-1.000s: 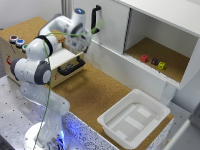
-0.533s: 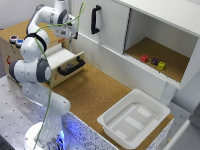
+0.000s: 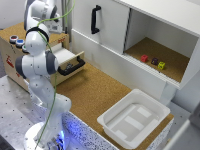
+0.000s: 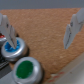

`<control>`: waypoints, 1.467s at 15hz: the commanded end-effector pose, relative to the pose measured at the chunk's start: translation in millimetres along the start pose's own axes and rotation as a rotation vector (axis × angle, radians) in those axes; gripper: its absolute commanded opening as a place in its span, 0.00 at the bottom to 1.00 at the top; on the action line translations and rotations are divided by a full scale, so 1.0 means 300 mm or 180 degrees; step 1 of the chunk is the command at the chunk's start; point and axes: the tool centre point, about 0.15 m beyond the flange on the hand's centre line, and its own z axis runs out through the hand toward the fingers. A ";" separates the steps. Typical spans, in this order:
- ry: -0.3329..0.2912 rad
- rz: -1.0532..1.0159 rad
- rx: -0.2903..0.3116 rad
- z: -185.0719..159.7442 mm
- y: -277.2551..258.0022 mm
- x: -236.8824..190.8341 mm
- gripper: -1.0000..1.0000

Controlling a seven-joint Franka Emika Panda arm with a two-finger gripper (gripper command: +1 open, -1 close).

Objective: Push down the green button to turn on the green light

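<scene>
The robot arm reaches over the wooden box [image 3: 12,62] at the exterior view's left, where the little round buttons sit on top. From the camera on the wrist I see the two fingers [image 4: 41,32] standing wide apart, one grey tip [image 4: 8,29] on one side and the other tip far across. They hold nothing; there is only brown worktop between them. The green button [image 4: 24,69] is a small round green cap with a pale rim. It is not between the fingers. It lies off to one side, close under the finger that also stands by the blue button [image 4: 12,48]. The blue button is right at that fingertip, and it looks like the tip is nearly touching it, though the picture is too blurry to be sure. The green one sits just beside the blue one, a bit farther out from the fingertip. So I think the hand needs to slide over toward the green cap first, so a fingertip is right above it, and then go straight down. If it goes down where it is now, I think it could press the blue button by mistake. In the exterior view the arm partly hides the green button, so I can see only a bit of it there.
</scene>
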 end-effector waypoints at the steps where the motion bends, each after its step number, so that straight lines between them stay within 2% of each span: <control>1: -0.0442 -0.0041 -0.0353 0.118 -0.161 0.060 0.00; 2: -0.0388 0.0032 -0.0337 0.137 -0.156 0.036 0.00; 6: -0.0193 0.0194 -0.0484 0.146 -0.131 -0.030 0.00; 7: -0.0187 0.0233 -0.0554 0.146 -0.126 -0.037 0.00; 9: -0.0123 0.0274 -0.0508 0.141 -0.112 -0.064 0.00; 10: -0.0124 0.0279 -0.0567 0.140 -0.113 -0.075 0.00; 14: -0.0029 0.0102 -0.0544 0.152 -0.080 -0.158 0.00; 16: 0.0038 -0.0030 -0.0438 0.180 -0.064 -0.178 0.00; 19: 0.0066 -0.0116 -0.0250 0.233 -0.034 -0.173 0.00; 20: 0.0041 -0.0168 -0.0294 0.241 -0.033 -0.161 0.00; 22: 0.0109 -0.0240 -0.0260 0.226 -0.021 -0.127 0.00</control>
